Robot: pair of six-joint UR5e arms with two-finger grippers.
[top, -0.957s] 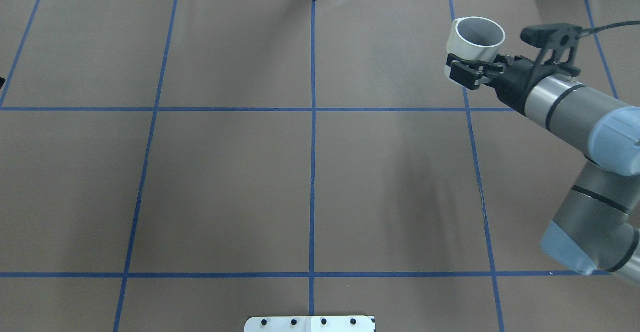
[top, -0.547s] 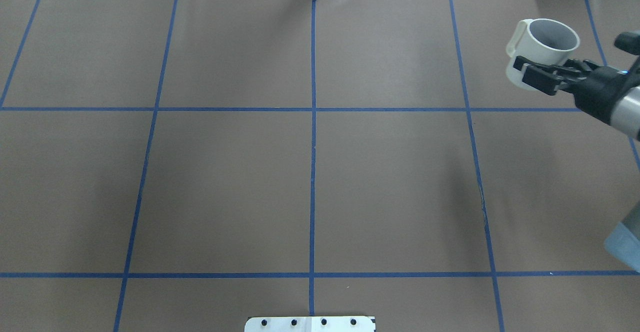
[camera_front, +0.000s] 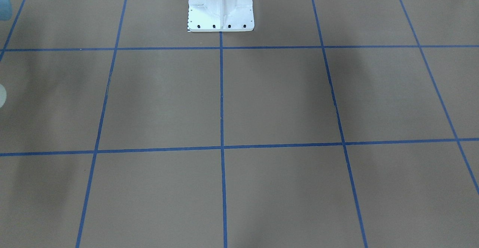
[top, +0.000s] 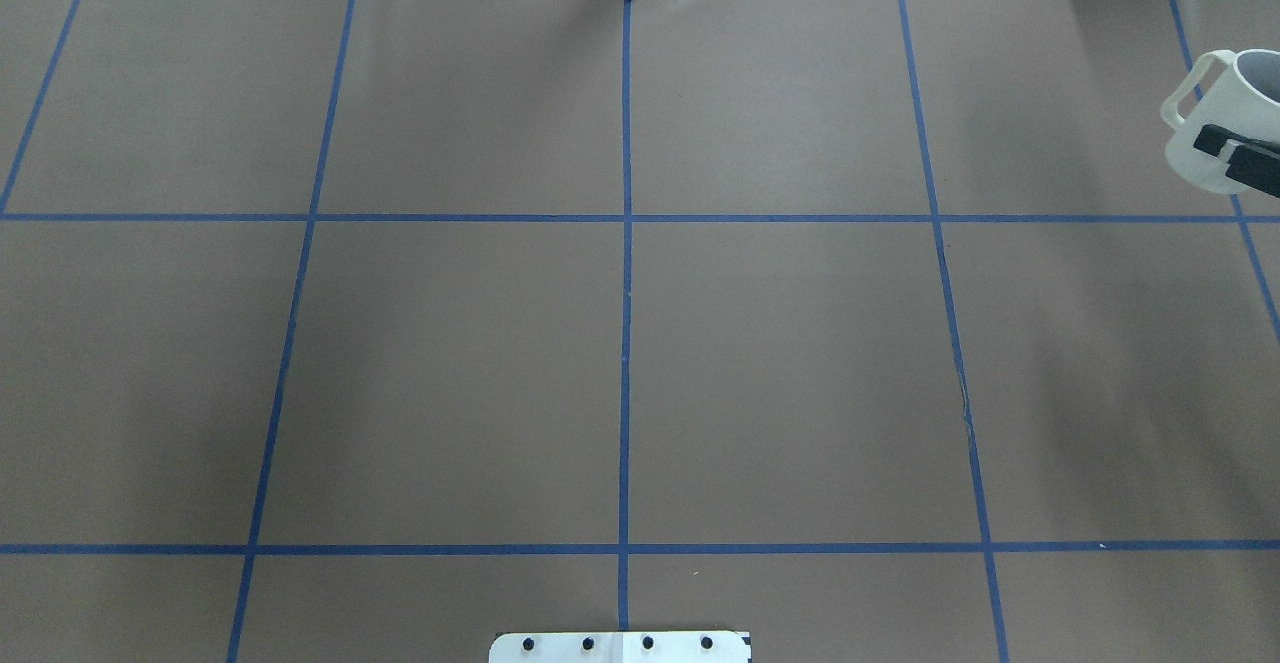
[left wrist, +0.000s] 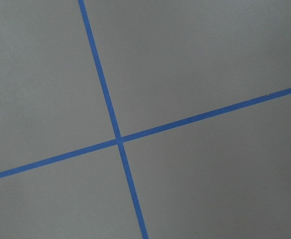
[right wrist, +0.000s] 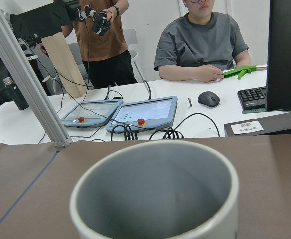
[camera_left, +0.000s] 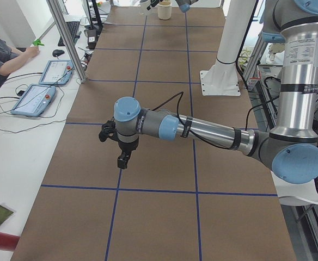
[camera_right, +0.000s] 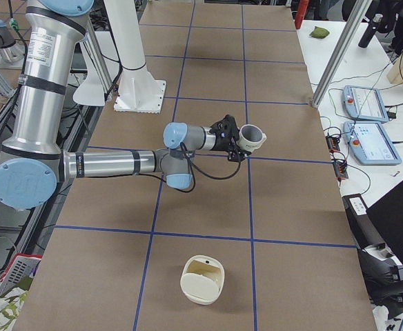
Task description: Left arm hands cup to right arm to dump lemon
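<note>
The white cup [top: 1205,128] is upright at the right edge of the overhead view, held above the table, handle pointing left. My right gripper [top: 1240,155] is shut on its side; the exterior right view shows the same grip [camera_right: 234,143] on the cup [camera_right: 252,138]. The right wrist view looks into its greyish inside [right wrist: 158,194]; I see no lemon there or anywhere else. My left arm [camera_left: 202,128] reaches over the table with its gripper [camera_left: 123,160] pointing down, holding nothing that I can see; I cannot tell whether it is open or shut.
A cream rounded container [camera_right: 203,279] sits on the table at the right end. The white robot pedestal [camera_front: 220,5] stands at the table's near edge. Beyond the far edge are an aluminium post [right wrist: 21,84], teach pendants [right wrist: 143,112] and operators.
My right arm has carried the cup to the right, almost out of the overhead view. The cup stays upright in the grip.
</note>
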